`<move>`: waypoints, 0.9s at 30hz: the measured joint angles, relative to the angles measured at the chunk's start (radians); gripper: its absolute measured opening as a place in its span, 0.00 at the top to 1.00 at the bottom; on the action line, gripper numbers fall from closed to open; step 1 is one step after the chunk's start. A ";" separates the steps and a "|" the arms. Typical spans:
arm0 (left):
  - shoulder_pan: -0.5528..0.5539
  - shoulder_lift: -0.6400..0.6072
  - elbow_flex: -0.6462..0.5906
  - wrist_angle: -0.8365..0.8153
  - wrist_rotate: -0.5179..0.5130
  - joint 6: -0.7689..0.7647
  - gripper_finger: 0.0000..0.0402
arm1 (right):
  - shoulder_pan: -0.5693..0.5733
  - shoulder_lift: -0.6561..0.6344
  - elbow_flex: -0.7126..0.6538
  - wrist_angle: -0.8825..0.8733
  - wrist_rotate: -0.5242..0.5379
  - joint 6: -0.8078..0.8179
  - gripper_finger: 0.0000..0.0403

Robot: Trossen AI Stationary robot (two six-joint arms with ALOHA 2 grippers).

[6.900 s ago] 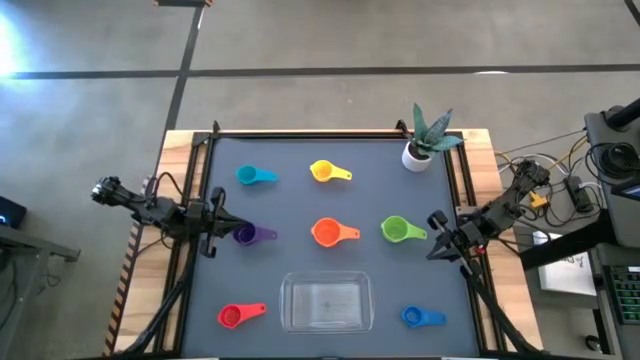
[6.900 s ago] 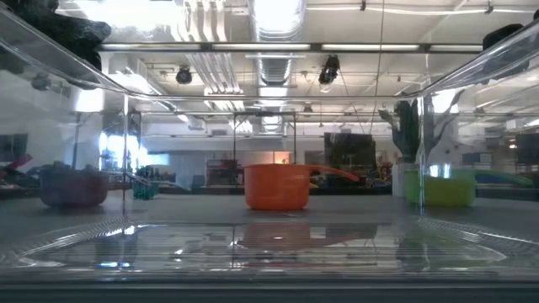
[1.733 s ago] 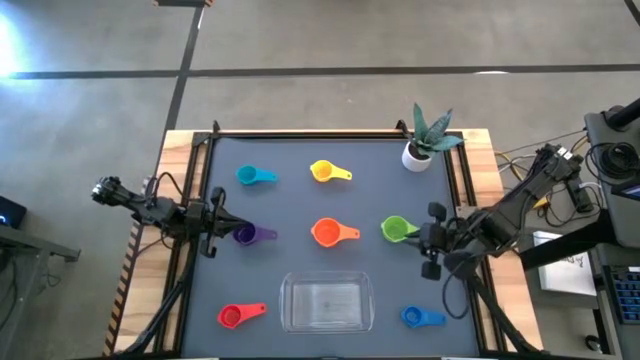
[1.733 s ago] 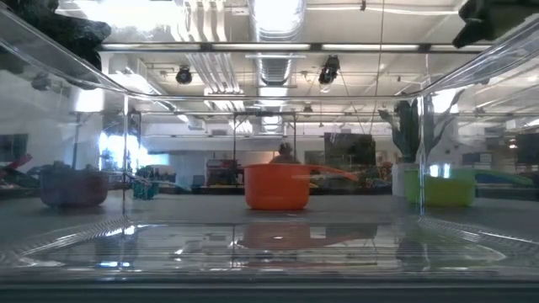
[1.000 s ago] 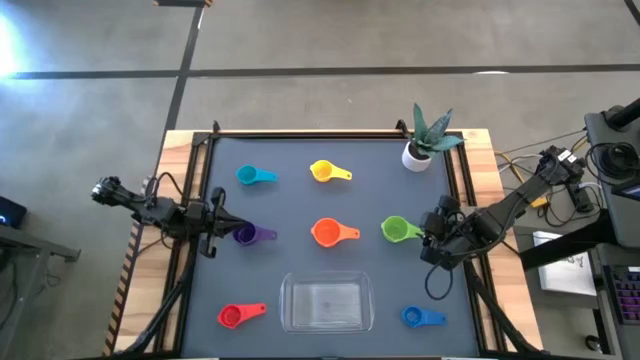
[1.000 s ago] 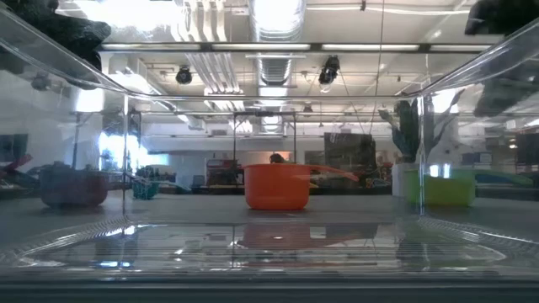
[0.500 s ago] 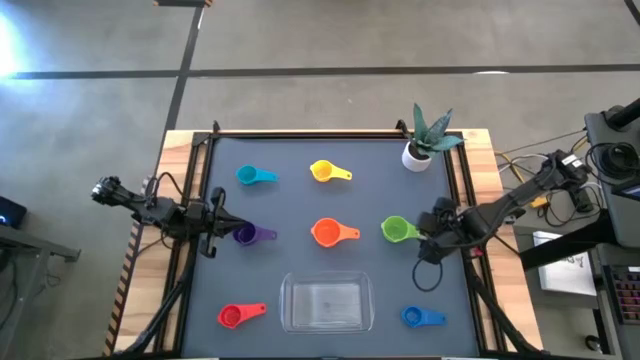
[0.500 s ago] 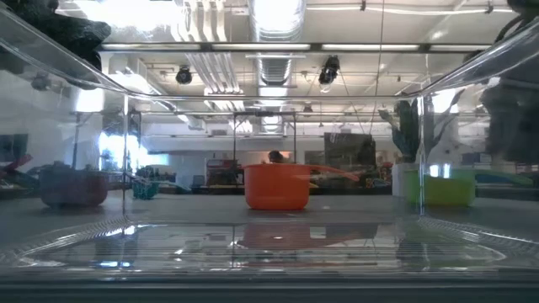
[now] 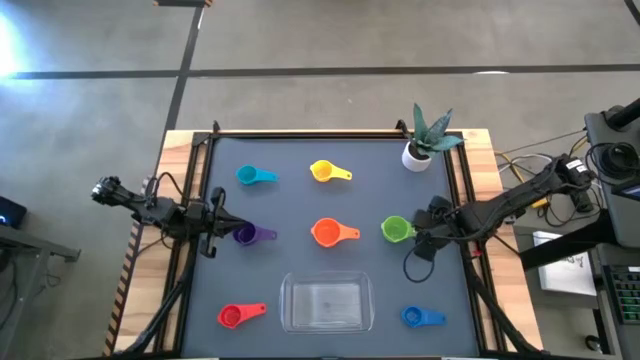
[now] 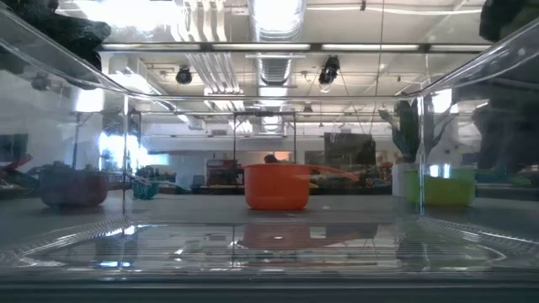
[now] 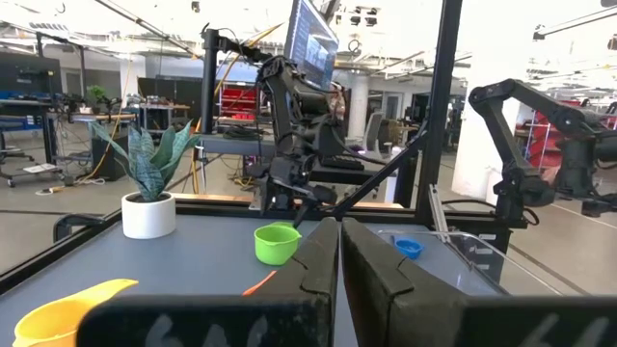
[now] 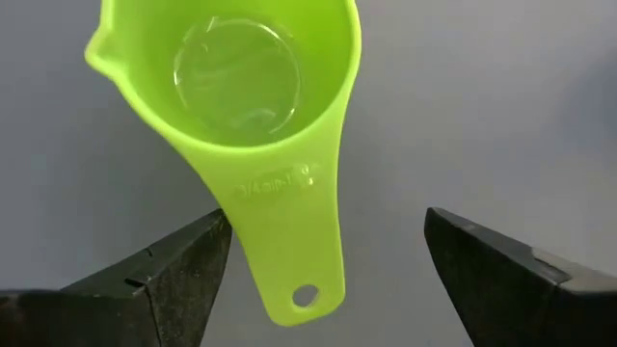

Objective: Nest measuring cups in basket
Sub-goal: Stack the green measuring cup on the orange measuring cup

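Low view looks through the basket (image 9: 326,303) walls, so the right arm shows only as a dark blur there. Green cup (image 12: 249,116) sits right of the orange cup (image 9: 329,233), handle pointing toward the right gripper (image 12: 323,260), long axis along the gripper's line. That gripper is spread wide, one finger on each side of the handle end, touching nothing. Left gripper (image 11: 339,275) closed, empty, parked beside the purple cup (image 9: 250,234).

The right arm now reaches in from the table's right edge, where it waited earlier, and its gripper (image 12: 323,275) sits over the green cup's (image 9: 395,229) handle, fingers (image 12: 169,275) spread on either side. A person behind the orange cup (image 10: 276,186) shifts.
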 joint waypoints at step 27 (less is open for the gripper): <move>0.000 0.000 0.000 0.000 0.000 0.000 1.00 | -0.022 0.229 0.026 0.122 -0.108 -0.096 0.52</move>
